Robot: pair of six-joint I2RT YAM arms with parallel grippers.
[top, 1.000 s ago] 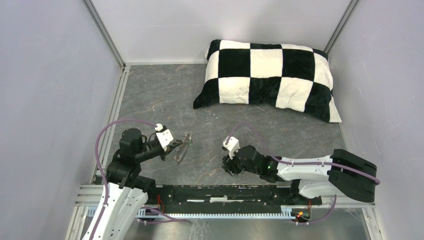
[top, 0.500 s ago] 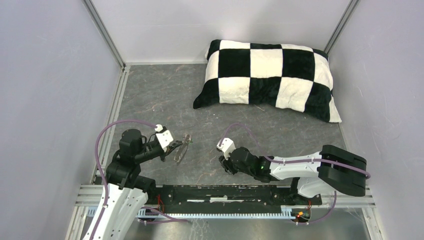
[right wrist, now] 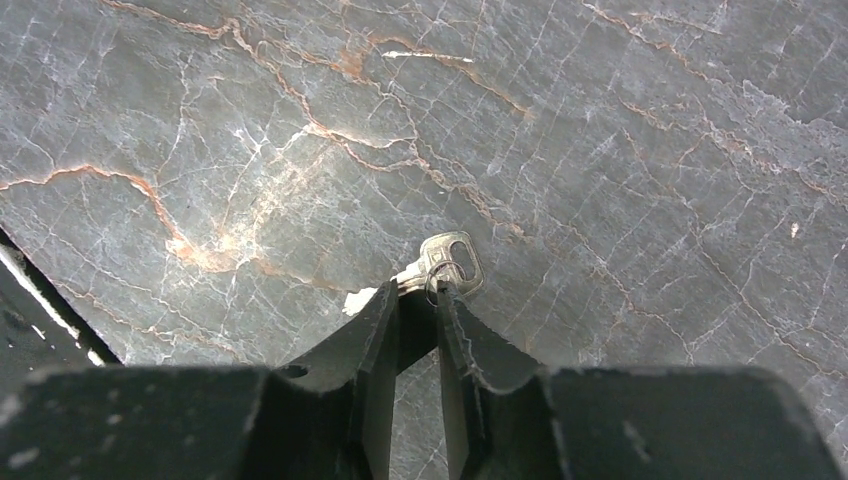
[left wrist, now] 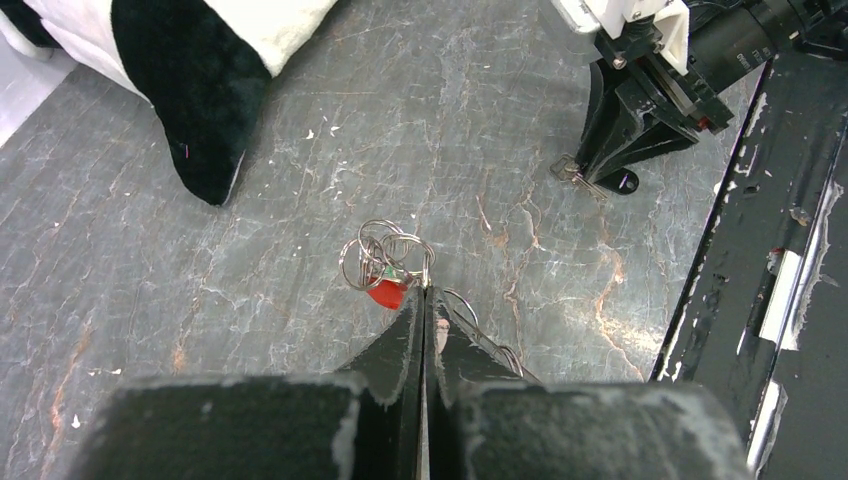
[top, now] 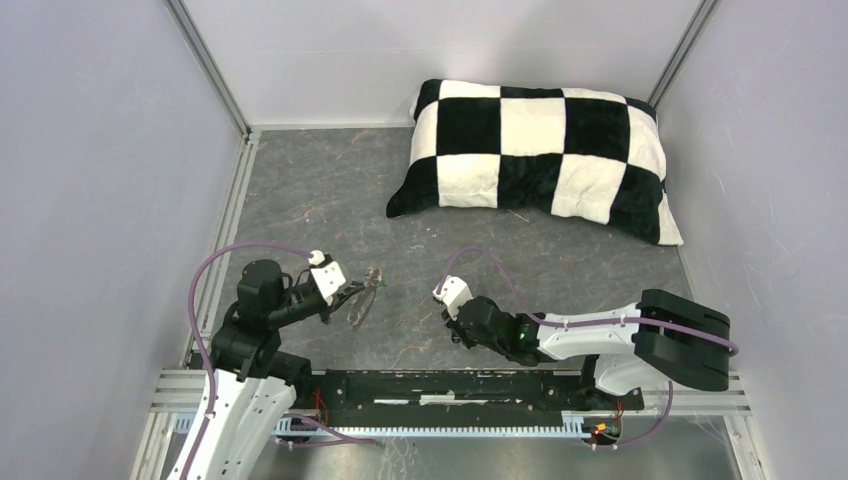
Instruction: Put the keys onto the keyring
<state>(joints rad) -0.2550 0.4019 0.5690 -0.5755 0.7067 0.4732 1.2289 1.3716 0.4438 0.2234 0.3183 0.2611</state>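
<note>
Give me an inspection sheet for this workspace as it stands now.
Surface: grey marbled table, a few small white flecks.
Job's things: keyring, a bunch of wire rings with a red tag, at the left fingertips; silver key at the right fingertips, low at the table. Key not on the ring.
Clutter: black-and-white checked pillow, far right of the table.
Grippers: left gripper shut on keyring; right gripper closing on key; the two are apart.
Cables: purple cables, one looped over each arm, neither touching the keyring or key.
Surroundings: pale walls; black rail at the near edge.
</note>
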